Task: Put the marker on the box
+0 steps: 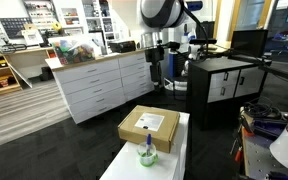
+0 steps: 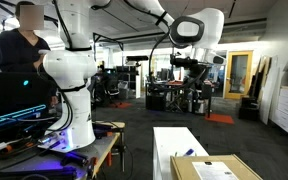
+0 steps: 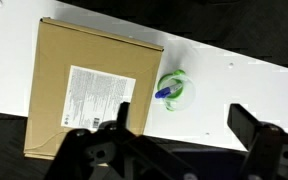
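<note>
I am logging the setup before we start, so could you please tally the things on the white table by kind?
Cardboard box: 1
Green cup: 1
Marker, standing in the cup: 1
Total: 3

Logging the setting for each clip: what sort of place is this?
Probably a robotics lab or workshop: a big white robot arm, cluttered shelves behind white drawer cabinets, and a glowing monitor beside the arm.
</note>
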`<state>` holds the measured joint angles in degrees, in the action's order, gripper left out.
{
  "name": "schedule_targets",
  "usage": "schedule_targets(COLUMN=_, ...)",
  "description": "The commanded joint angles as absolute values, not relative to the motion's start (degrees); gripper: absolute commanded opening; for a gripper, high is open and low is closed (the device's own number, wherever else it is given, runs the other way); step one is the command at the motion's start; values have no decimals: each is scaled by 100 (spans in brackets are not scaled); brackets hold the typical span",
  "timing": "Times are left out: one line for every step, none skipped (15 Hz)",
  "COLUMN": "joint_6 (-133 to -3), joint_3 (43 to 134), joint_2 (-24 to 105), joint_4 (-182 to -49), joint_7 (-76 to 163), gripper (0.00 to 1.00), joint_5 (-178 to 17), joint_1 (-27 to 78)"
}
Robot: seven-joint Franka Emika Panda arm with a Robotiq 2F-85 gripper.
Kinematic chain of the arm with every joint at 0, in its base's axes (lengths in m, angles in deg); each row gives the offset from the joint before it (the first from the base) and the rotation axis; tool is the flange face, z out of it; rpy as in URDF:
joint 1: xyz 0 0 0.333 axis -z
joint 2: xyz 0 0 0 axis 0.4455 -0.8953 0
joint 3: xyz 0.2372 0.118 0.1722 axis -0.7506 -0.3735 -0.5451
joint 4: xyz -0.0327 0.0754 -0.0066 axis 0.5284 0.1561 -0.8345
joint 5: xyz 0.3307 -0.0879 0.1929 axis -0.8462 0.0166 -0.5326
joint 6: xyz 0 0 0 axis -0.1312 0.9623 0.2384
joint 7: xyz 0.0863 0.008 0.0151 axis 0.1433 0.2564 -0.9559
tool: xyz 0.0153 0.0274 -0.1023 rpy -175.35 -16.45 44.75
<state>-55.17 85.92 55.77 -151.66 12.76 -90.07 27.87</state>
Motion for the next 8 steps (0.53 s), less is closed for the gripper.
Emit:
schedule_targets(joint_6=-5758, joint_3=8545, joint_2=5302, joint_4=-15051, joint_7=1042, gripper=100, joint_5=-9113, joint_1=2785)
schedule_targets(joint_6=-5832, joint_3=8520, joint_2=5251, joint_4=-15044, joint_7=1002, gripper=100, joint_5=-9098, joint_1=2783)
schedule_targets(joint_6=-5890, joint_3=8488, joint_2=5209, joint_4=-15022, joint_7=948, gripper=100, joint_5=-9090, joint_1=2778)
schedule_targets(joint_6=-5965, joint_3=8450, joint_2=5169, joint_4=-15002, joint_7=888, gripper=100, joint_5=-9070, joint_1=2771)
schedule_targets(joint_6=-6034, joint_3=8406, joint_2=5142, joint_4=-14989, joint_7=829, gripper=100, joint_5=-9051, joint_1=2759)
schedule_targets(joint_6=-6103, joint_3=8368, joint_2=5109, joint_4=-14976, joint_7=787, gripper=100, joint_5=-9033, joint_1=2755)
schedule_targets(joint_6=-6134, joint_3=8318, joint_2=5075, joint_4=-14945, joint_7=746, gripper=100, joint_5=-9016, joint_1=2741)
schedule_targets(joint_6=-6188, joint_3=8277, joint_2=5050, joint_4=-14939, joint_7=696, gripper=100, joint_5=-9015, joint_1=2739)
